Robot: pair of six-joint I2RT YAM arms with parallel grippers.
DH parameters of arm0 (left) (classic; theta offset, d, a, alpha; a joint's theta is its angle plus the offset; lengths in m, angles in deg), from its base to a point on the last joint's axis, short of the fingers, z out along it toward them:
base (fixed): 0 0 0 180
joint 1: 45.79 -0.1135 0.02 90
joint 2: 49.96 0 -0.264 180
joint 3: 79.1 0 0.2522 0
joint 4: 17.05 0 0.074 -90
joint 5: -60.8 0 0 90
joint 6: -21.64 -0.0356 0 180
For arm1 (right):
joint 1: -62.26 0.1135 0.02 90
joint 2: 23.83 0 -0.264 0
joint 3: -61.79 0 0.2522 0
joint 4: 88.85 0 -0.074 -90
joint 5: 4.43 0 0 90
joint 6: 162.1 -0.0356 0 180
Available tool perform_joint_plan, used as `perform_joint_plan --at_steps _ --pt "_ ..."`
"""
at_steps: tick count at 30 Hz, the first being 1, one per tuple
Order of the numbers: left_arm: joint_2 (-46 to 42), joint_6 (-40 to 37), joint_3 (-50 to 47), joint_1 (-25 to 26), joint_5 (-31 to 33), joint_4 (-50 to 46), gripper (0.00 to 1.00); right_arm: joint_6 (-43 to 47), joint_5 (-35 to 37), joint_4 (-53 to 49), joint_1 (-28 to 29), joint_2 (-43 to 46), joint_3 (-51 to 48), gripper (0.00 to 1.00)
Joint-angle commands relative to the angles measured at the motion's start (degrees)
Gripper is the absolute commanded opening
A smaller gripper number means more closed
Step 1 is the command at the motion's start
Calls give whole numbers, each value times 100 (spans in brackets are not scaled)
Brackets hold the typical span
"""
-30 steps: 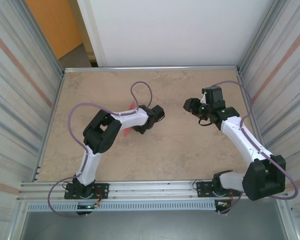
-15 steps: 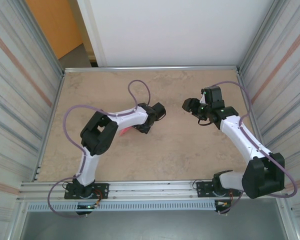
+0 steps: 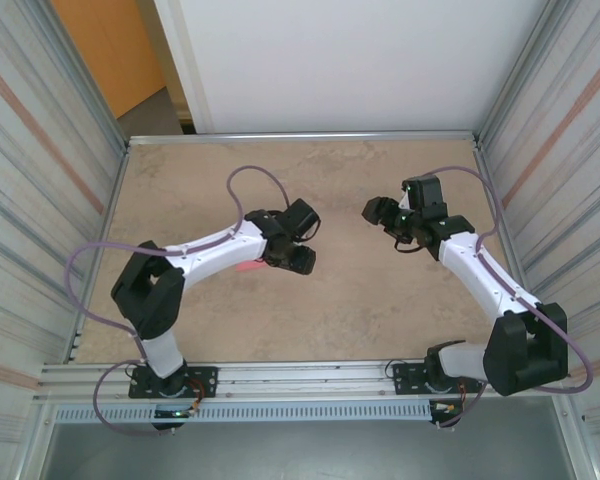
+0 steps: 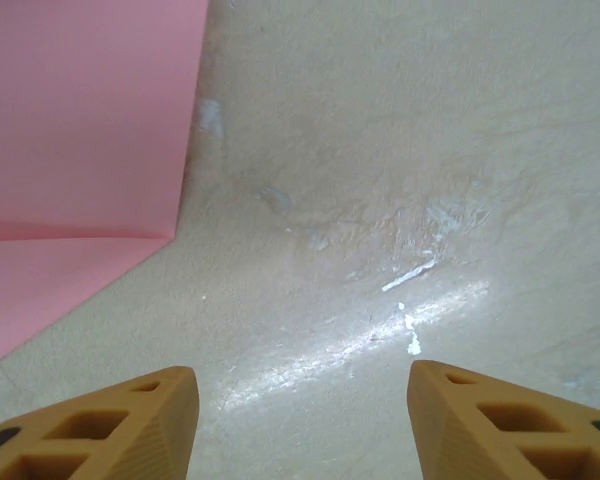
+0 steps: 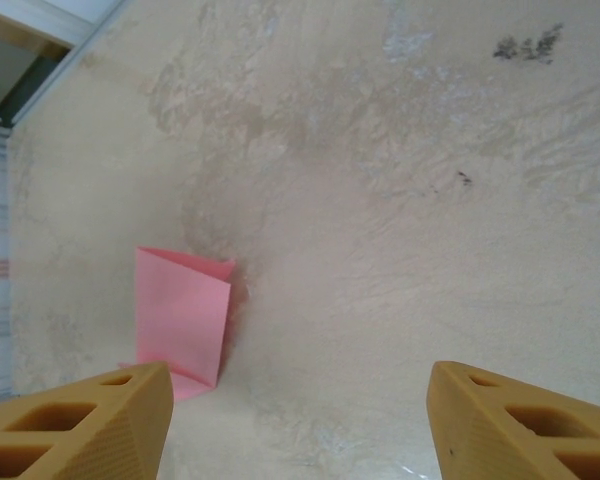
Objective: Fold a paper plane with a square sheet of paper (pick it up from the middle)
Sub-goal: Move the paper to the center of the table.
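The square sheet of paper (image 4: 75, 150) is pink and folded, with a crease across it, and lies on the table at the upper left of the left wrist view. In the top view a pink sliver of the paper (image 3: 248, 266) pokes out from under the left forearm. In the right wrist view the folded paper (image 5: 180, 320) sits at the lower left, one flap raised. My left gripper (image 4: 305, 420) (image 3: 302, 260) is open over bare table, to the right of the paper. Across the table my right gripper (image 5: 300, 420) (image 3: 372, 210) is open and holds nothing.
The beige tabletop (image 3: 350, 300) is fenced by metal rails and corrugated side walls (image 3: 30, 220). A purple cable (image 3: 255, 180) loops above the left arm. Scuffs and white marks (image 4: 410, 280) dot the surface.
My left gripper has opened and let go of the paper, then swung right and nearer as the arm stretched out. Less of the pink paper shows in the top view. My right gripper has opened wider.
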Motion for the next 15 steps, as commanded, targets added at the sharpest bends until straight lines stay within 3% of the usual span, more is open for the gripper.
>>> perform_joint_plan --at_steps 1,5,8,12,15 --pt "-283 101 -294 -623 -477 295 60 -41 -261 230 49 -75 -36 69" --pt "-277 198 -684 -1439 -1396 882 61 34 -203 264 134 -87 -38 75" --pt "-114 378 -873 -1885 -1972 1258 60 122 -13 282 272 -43 -71 86" --pt "136 443 -874 -2176 -2114 1468 59 187 179 298 419 -8 -62 99" --pt "293 471 -815 -2247 -2213 1567 59 218 285 254 484 -32 -21 99"
